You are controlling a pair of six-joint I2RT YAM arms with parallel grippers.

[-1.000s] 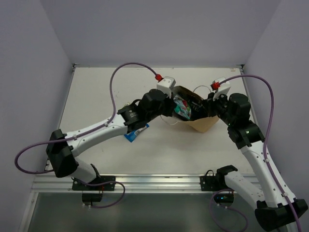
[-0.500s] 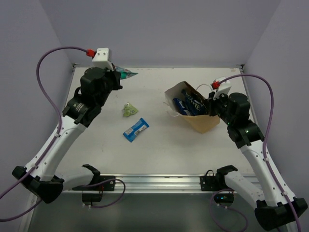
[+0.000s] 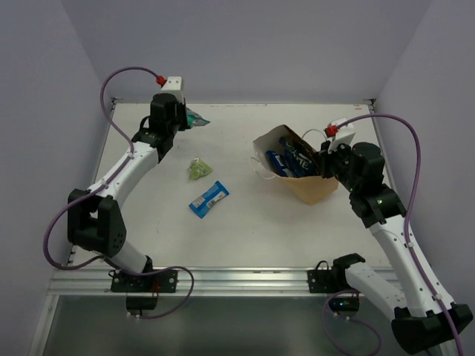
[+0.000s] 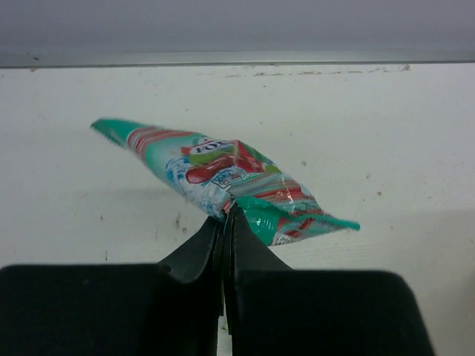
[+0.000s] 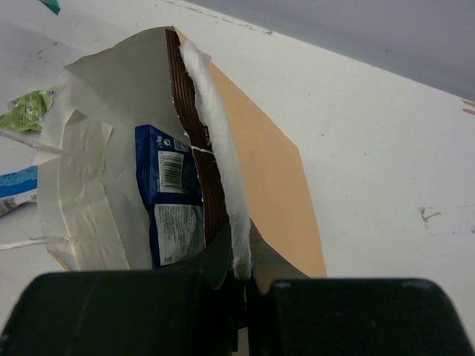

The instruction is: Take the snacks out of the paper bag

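The left gripper (image 4: 226,216), pinched on the teal pouch (image 4: 223,174), has carried it to the far-left table (image 3: 245,230), not yet touching down. Another snack out; blue packets (image 5: 174,208) remain in the bag (image 3: 312,189), whose rim the right gripper (image 5: 241,267) clamps.

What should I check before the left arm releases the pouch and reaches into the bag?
1. Left gripper shut on the teal-and-red pouch: ok.
2. Pouch resting on the table: not ok; still held above it.
3. Pouch well apart from the green packet and the blue bar wrapper: ok.
4. Right gripper pinching the paper bag at its rim, mouth open: ok.
5. Bag emptied: not ok; a blue packet and a dark brown packet show inside.
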